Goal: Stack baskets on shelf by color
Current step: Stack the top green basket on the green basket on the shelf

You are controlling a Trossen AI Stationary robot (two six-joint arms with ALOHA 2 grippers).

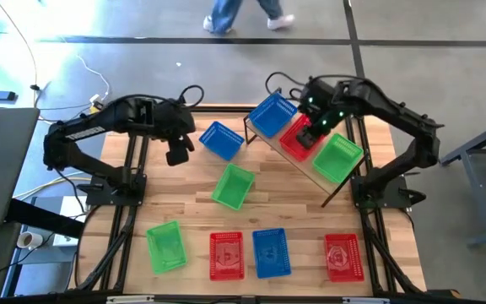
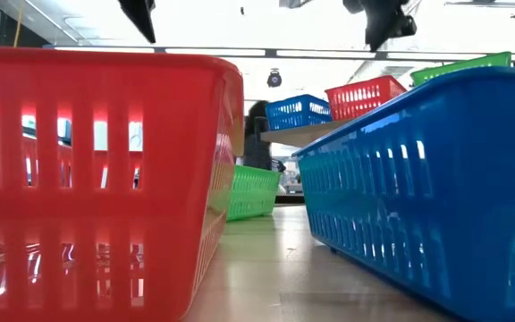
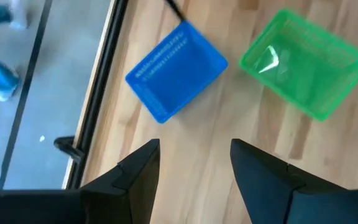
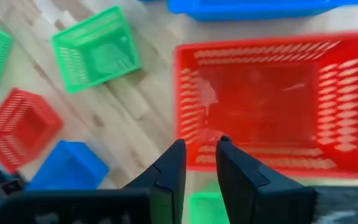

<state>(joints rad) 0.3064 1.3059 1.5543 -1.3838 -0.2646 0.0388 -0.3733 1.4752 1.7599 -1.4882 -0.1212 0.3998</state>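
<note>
The shelf [image 1: 256, 135] stands slantwise on the far right of the table. A blue basket [image 1: 272, 114], a red basket [image 1: 292, 139] and a green basket [image 1: 337, 157] sit in a row on it. My right gripper [image 1: 308, 135] [image 4: 199, 158] hovers over the red basket [image 4: 272, 93], fingers a narrow gap apart; the low view shows it [image 2: 378, 36] clear above the rim. My left gripper [image 1: 178, 154] [image 3: 194, 168] hangs open beside a loose blue basket [image 1: 220, 139] [image 3: 176, 68]. A green basket [image 1: 233, 186] [image 3: 306, 62] lies nearby on the tabletop.
A row of baskets rests along the table's near edge: green [image 1: 165, 245], red [image 1: 226, 255], blue [image 1: 270, 252] and red [image 1: 342, 256]. Bare wood lies between this row and the shelf. A person's legs [image 1: 243, 13] pass on the floor beyond the far edge.
</note>
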